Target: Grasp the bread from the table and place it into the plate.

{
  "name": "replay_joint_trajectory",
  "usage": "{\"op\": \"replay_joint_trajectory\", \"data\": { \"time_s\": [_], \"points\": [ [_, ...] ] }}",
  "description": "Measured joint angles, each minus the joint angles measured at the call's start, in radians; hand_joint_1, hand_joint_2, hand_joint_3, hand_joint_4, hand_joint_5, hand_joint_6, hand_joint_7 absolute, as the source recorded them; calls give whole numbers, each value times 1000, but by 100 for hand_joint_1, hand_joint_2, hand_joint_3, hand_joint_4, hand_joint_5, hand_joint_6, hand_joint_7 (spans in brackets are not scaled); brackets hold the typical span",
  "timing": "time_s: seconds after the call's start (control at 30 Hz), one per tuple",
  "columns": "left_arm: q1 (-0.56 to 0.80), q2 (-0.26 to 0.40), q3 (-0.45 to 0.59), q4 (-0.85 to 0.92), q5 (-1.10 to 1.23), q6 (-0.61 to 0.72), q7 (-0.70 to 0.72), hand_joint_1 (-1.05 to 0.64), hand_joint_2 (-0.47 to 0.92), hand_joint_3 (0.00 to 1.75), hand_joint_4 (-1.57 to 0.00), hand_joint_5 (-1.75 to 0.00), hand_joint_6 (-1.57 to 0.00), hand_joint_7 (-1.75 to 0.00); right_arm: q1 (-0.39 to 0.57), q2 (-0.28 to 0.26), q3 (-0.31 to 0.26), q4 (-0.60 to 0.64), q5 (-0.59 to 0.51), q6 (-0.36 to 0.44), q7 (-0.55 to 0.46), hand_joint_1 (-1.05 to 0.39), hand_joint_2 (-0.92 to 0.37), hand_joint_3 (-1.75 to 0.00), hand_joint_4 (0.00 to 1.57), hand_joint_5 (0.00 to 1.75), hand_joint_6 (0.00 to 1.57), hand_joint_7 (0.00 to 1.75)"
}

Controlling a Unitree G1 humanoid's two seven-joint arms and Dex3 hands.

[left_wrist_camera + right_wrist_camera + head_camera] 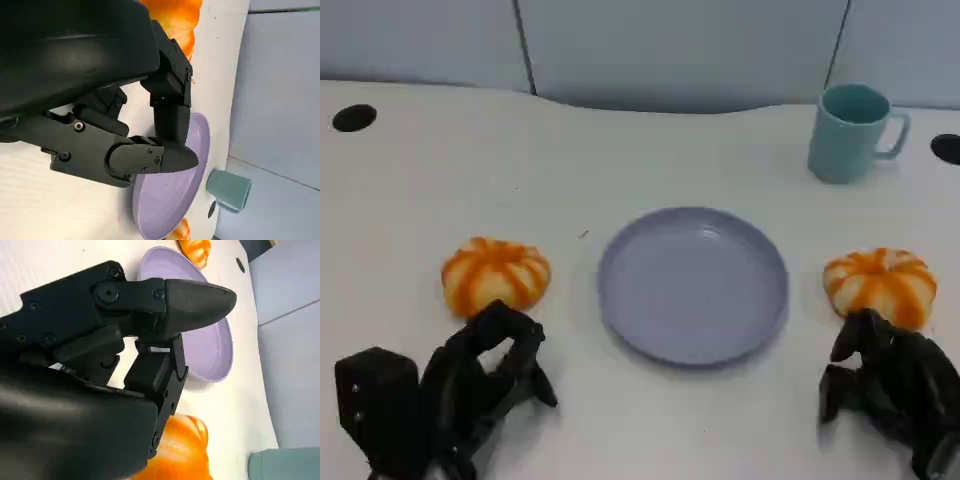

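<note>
The robot's left hand rests low at the near left of the white table. Its black fingers are curled inward into a loose hook and hold nothing. Just beyond the fingertips, close to them but apart as far as I can tell, sits a round orange-and-white striped bread. In the left wrist view the same hand shows its fingers bent in with nothing between them, the bread just beyond them.

The right hand sits at the near right of the table, fingers likewise curled in and holding nothing. A second striped bread lies directly beyond it, the fingertips very near its front edge; whether they touch it I cannot tell. The right wrist view shows that hand close to this second bread.

Between the two breads, in the middle of the table, lies a lavender plate with nothing on it. Both breads sit on the table, one on each side of the plate and well apart from each other.

Farther back on the right stands a teal mug, upright, its handle turned to the right. A dark round hole marks the far left of the tabletop and another the far right edge. Behind the table runs a pale grey-blue wall.
</note>
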Motion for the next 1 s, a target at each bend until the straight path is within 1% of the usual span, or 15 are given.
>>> {"op": "replay_joint_trajectory", "data": {
  "time_s": [0.2, 1.0],
  "points": [
    [0, -1, -1, -2, 0, 1, 0, -63, 92, 34, -86, -175, -59, -175, -1, 0, -1, 0, 0, 1, 2, -44, -92, -51, 120, 144, 112, 136],
    [0, -1, -5, -9, -1, 18, 0, -62, 92, 34, -88, -175, -61, -175, -1, 0, -2, 6, -3, -8, 9, -44, -92, -50, 120, 144, 112, 135]
  ]
}}
